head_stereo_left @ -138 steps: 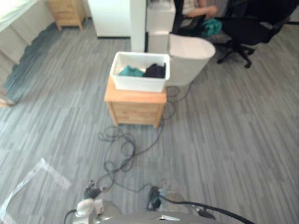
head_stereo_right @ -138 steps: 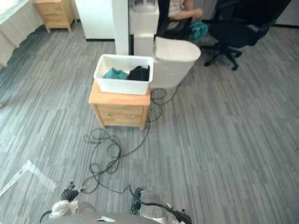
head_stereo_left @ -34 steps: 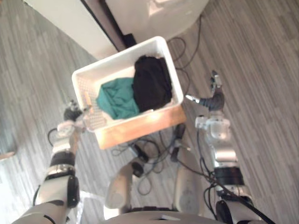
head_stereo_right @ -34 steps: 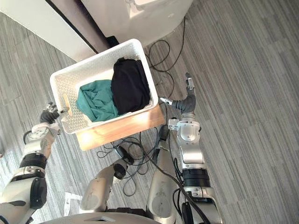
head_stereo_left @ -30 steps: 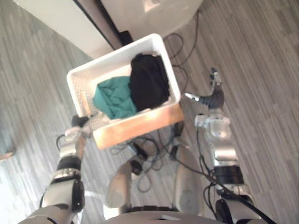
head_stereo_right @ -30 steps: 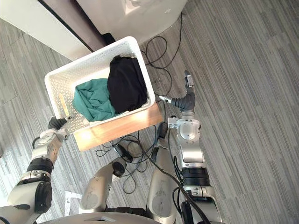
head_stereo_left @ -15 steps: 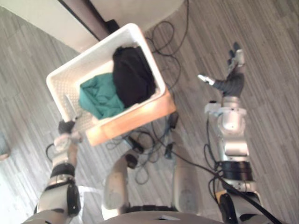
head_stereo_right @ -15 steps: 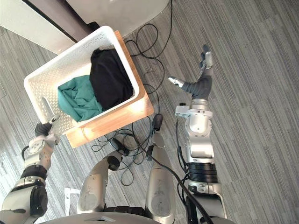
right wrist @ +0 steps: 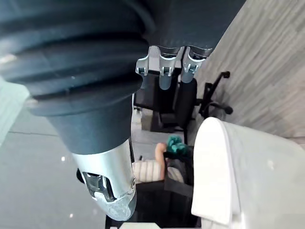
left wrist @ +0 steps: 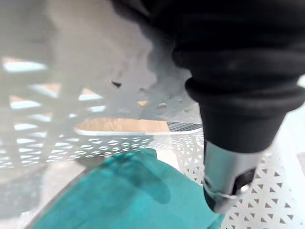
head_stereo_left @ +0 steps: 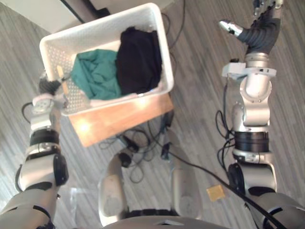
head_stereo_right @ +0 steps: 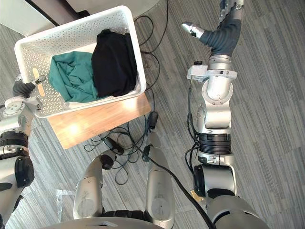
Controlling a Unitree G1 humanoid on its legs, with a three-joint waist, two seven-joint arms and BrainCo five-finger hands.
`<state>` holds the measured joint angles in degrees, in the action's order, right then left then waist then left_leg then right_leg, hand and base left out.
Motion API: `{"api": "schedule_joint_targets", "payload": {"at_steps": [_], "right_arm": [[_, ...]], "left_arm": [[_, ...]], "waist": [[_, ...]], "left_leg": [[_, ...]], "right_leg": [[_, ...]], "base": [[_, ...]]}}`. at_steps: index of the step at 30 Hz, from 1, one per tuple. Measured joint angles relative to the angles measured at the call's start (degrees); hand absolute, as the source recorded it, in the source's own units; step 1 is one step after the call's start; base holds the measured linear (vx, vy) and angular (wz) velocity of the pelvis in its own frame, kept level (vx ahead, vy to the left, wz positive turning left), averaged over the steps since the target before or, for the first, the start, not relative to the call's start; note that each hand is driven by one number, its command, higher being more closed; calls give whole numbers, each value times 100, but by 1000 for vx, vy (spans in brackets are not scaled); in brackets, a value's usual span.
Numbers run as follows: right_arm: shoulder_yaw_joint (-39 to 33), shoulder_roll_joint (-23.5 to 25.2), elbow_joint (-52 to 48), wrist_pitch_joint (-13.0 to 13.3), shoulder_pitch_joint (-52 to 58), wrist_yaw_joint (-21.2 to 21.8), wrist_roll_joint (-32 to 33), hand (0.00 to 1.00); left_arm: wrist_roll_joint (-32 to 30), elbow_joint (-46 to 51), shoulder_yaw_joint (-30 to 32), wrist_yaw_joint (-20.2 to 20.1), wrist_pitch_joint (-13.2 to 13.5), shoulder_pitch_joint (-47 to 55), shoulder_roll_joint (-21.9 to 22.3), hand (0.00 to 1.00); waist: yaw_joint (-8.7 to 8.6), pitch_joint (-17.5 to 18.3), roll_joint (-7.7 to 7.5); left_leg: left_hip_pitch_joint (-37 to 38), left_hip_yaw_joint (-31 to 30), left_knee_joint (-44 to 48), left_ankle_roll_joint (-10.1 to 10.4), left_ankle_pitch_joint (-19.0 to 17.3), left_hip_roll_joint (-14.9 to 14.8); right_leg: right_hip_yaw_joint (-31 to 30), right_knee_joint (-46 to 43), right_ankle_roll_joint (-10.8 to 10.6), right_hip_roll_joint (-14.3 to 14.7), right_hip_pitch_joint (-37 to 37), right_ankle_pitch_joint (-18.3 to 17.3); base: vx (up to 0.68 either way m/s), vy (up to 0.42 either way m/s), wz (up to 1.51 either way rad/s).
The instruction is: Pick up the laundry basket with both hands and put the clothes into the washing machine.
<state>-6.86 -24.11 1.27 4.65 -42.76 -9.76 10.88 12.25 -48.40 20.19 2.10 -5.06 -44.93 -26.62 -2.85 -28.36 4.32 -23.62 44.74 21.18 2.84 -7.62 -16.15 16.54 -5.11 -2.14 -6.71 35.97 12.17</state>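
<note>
Though against the basket [head_stereo_right: 135, 47], left hand [head_stereo_right: 23, 89] visible.

Bright, even indoor light falls from above, and the floor [head_stereo_right: 276, 119] reads as flat grey with only soft shadows. A hot patch of glare sits on the wooden stand [head_stereo_right: 97, 119] at about 9 o'clock in the head views, washing out its grain. The white basket [head_stereo_left: 163, 52] is nearly overexposed, while the black garment [head_stereo_left: 138, 57] swallows its own folds. From the left wrist, bright spots shine through the basket's holes. From the right wrist, the washing machine [right wrist: 248, 176] glows at 4 o'clock against a dim background.
</note>
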Motion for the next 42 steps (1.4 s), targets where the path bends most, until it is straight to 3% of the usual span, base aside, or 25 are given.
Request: {"api": "schedule_joint_targets", "payload": {"at_steps": [6, 14, 27, 42], "right_arm": [[292, -8, 900, -485, -283, 470, 301, 0], [496, -21, 1618, -828, -254, 916, 501, 0], [874, -317, 2008, -999, -306, 1583, 499, 0], [560, -280, 2238, -1116, -722, 1665, -172, 0]], "left_arm": [[11, -30, -105, -53, -16, -323, 88, 0], [8, -24, -671, -133, -13, -449, 85, 0], [-10, 499, -914, -170, -10, -265, 72, 0], [-157, 970, -786, -165, -143, -94, 219, 0]], "waist": [[81, 0, -1], [143, 0, -1], [190, 1, -1], [292, 1, 0]], "left_leg": [[-191, -179, 194, -2, -37, -126], [-271, -401, 253, -11, -22, -143], [-486, -553, 265, -45, 20, -86], [-687, -685, 400, -80, 19, -118]], "right_leg": [[160, -16, 0, -2, -9, 0], [346, 0, 11, -32, -119, 8], [446, 251, 40, -32, -115, 162], [476, 438, 61, 16, -114, 293]], "base": [[37, -17, 10], [50, -8, 12], [52, -6, 4], [26, -3, 2]]}}
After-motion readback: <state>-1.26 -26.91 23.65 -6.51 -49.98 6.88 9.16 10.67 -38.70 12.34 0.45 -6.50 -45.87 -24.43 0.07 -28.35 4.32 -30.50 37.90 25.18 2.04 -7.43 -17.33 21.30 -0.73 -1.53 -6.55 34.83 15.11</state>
